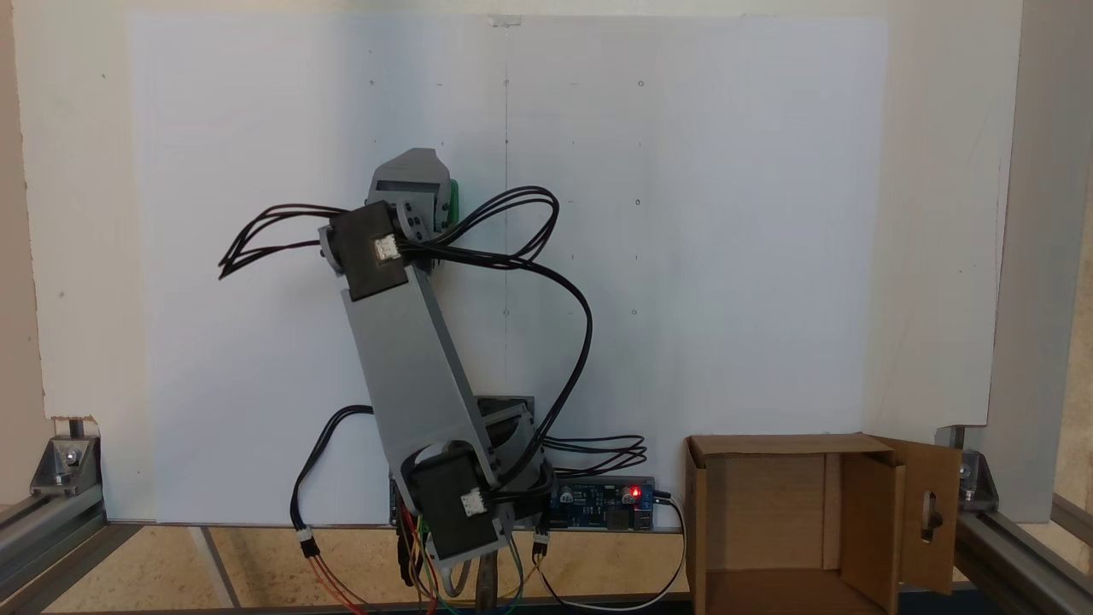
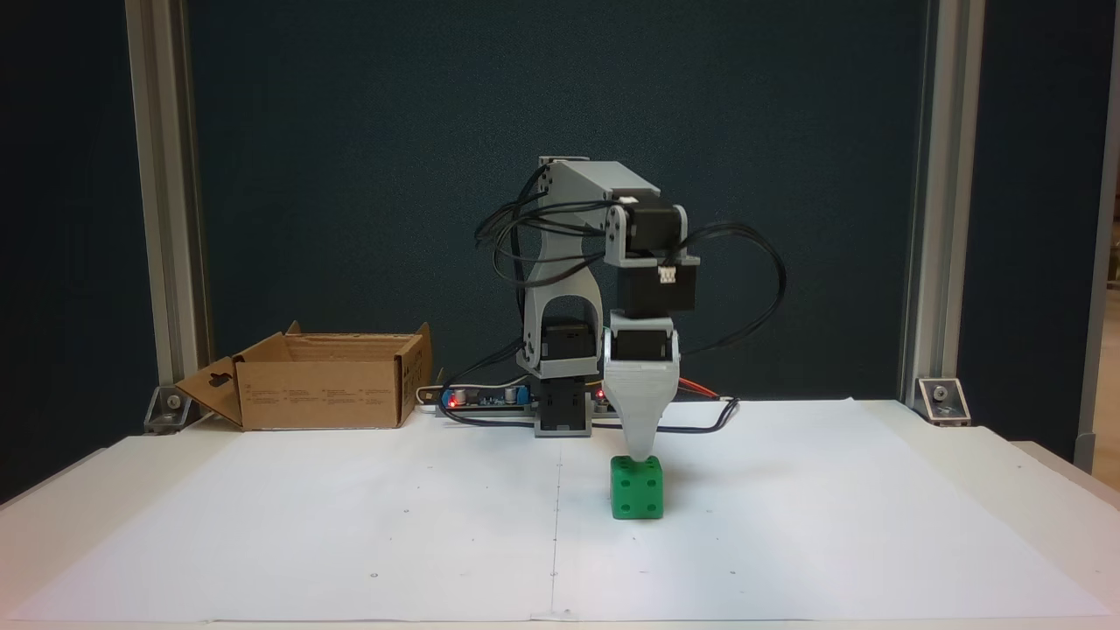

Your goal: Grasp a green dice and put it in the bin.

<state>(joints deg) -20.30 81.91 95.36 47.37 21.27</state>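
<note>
White paper (image 2: 350, 525) covered the table before a dark blue backdrop. The green dice (image 2: 637, 488) sat flat on the paper near its centre crease, a four-pip face towards the front camera; a cube, it had no long axis. The grey plastic gripper (image 2: 646, 453) pointed straight down, its tip touching the dice's top; whether its jaws were spread or pinching could not be told. The cardboard bin (image 2: 324, 385) stood well apart, its print unreadable.

The grey fingers (image 2: 646, 437) point straight down, their tip touching the top of the green dice (image 2: 637, 491) on the white table (image 2: 787, 542). The bin (image 2: 324, 381) sits well apart, far left behind them.
</note>
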